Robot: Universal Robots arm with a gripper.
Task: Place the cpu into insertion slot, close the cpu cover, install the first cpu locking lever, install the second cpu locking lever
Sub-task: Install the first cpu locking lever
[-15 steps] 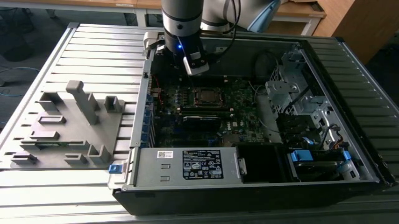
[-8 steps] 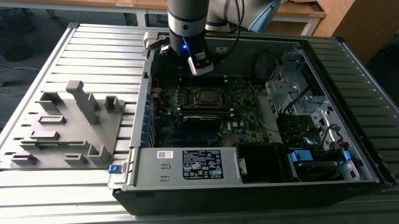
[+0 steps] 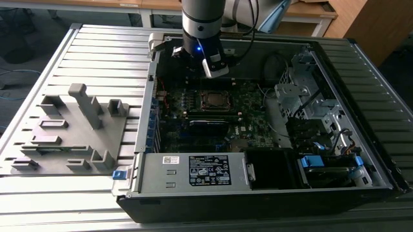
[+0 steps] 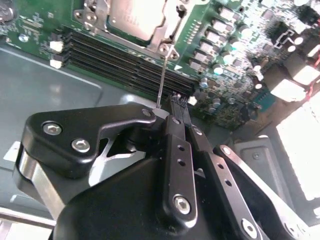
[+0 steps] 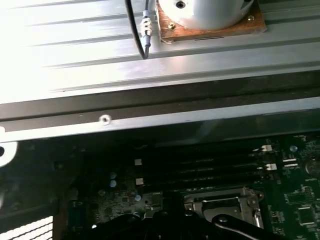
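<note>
cpu (image 4: 131,15) sits in socket mid motherboard (image 3: 248,110), cpu cover (image 4: 159,36) flat over it. locking lever (image 4: 163,75) sticking up. jaws pinched shut just beside lever, can't tell if gripping it.

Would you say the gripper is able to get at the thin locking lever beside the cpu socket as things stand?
Probably yes: the case lies open, and the gripper has its tips right next to the lever with nothing between them.

- I saw my arm (image 3: 203,17) as a grey-and-black cylinder with a small blue light (image 3: 198,48).
- My gripper (image 4: 177,99) was black, studded with silver hex screws (image 4: 182,204).
</note>
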